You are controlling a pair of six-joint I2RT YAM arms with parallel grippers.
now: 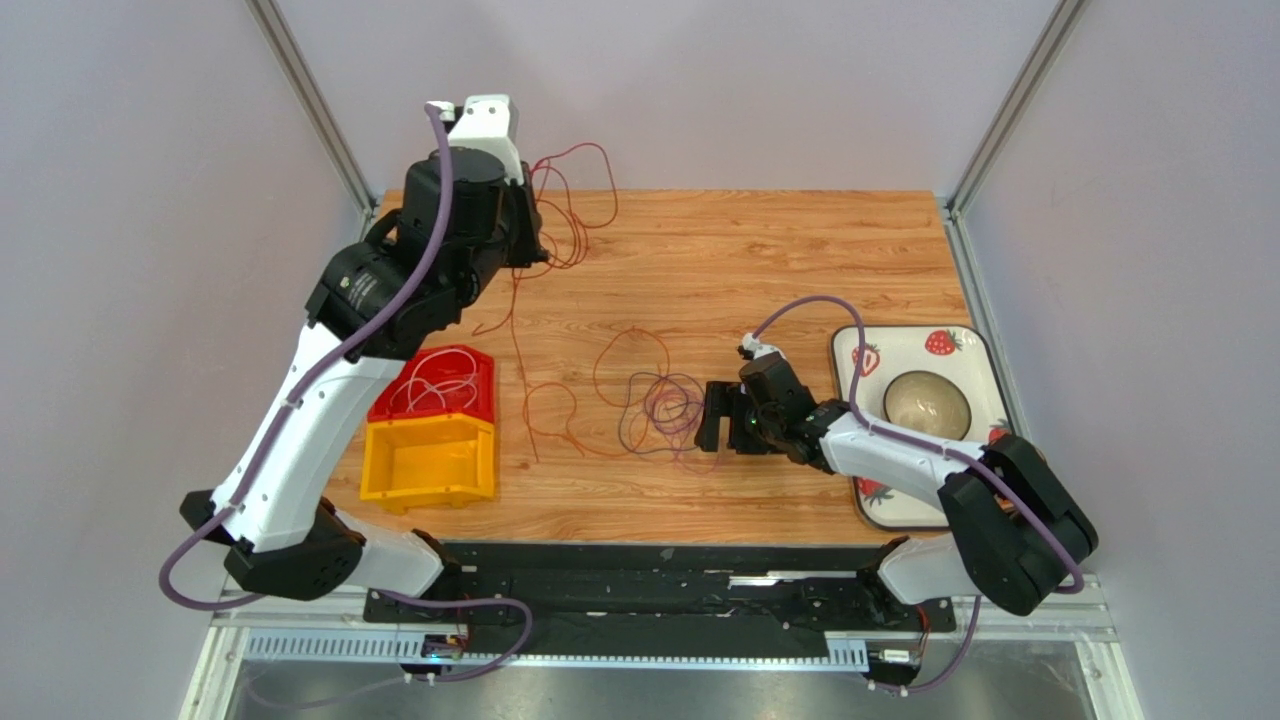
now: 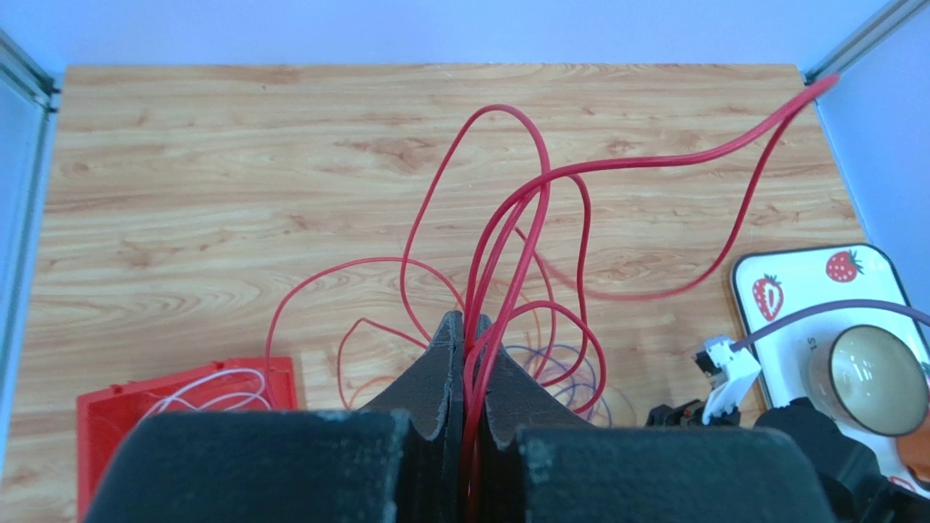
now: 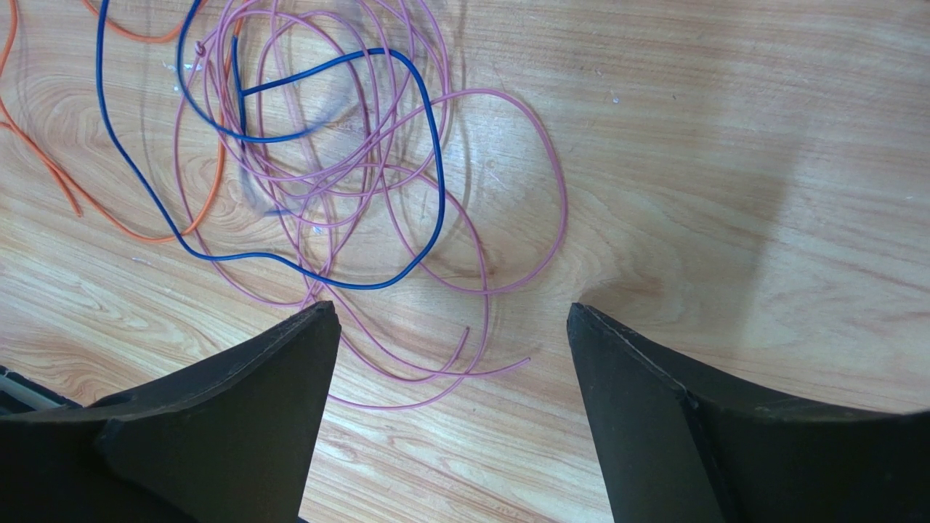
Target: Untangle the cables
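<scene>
Several cables (image 1: 661,405) lie in loose loops in the middle of the table (image 1: 842,255): pink, blue and orange. One red cable (image 2: 540,218) hangs high at the far left, pinched tight in the shut left gripper (image 2: 464,327). The right gripper (image 3: 450,316) sits wide open just beside the loops and holds nothing. If the red cable is caught in the others, more pulling may drag them along or tighten a knot. The right gripper may grab many at once.
</scene>
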